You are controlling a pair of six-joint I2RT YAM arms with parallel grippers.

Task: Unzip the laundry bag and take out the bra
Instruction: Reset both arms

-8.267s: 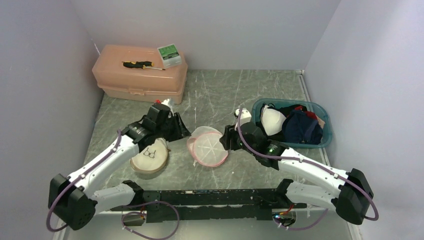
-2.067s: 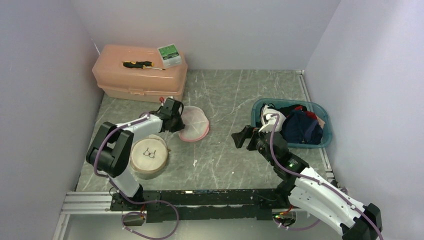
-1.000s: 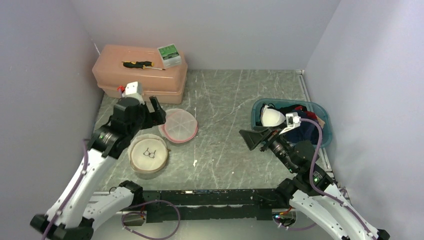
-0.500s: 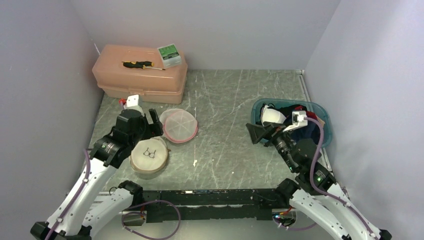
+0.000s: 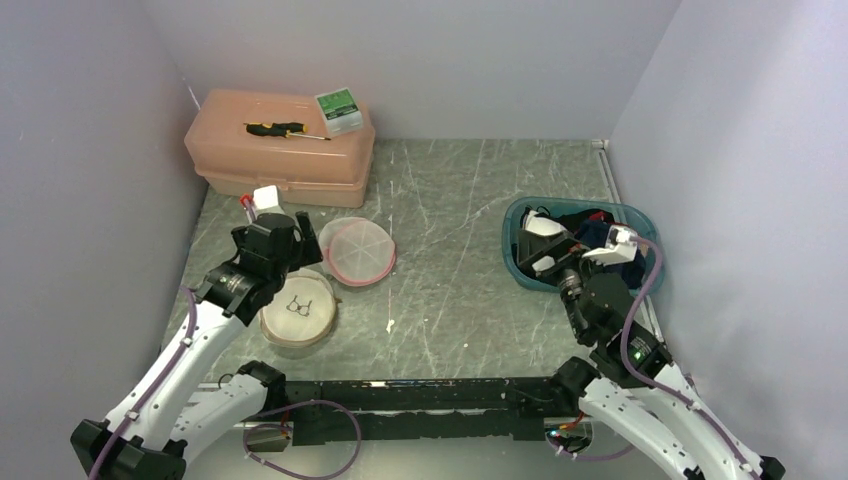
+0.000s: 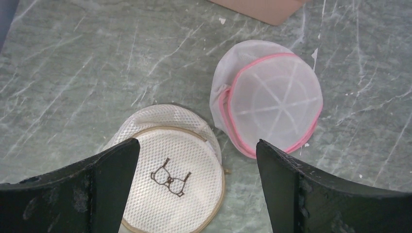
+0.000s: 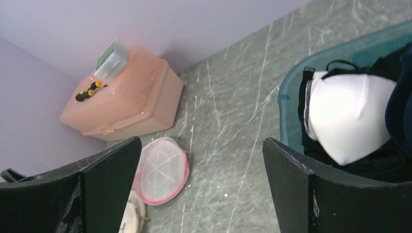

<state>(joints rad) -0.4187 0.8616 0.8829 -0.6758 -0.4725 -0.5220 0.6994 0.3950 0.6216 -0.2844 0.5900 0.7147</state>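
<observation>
The left claw (image 6: 197, 142) hangs wide and empty over the worktop (image 5: 450, 200). Below it lie a beige-rimmed mesh bag (image 6: 167, 174) with a bra drawing and, just beside it, the pink-rimmed laundry bag (image 6: 272, 116), lying flat. Farther right, the white bra (image 7: 350, 111) lies on dark clothes (image 7: 379, 162) in the teal basket (image 7: 291, 82). The right claw (image 7: 201, 141) hovers near it — wide, holding nothing.

The laundry bag (image 5: 357, 250), a round white mesh pouch with pink trim, lies flat on the bench, left of centre, its mesh bulging slack on one side. The bra (image 7: 352, 116), white and cupped, rests in the teal tub (image 7: 287, 114) on the right among dark clothes.
</observation>
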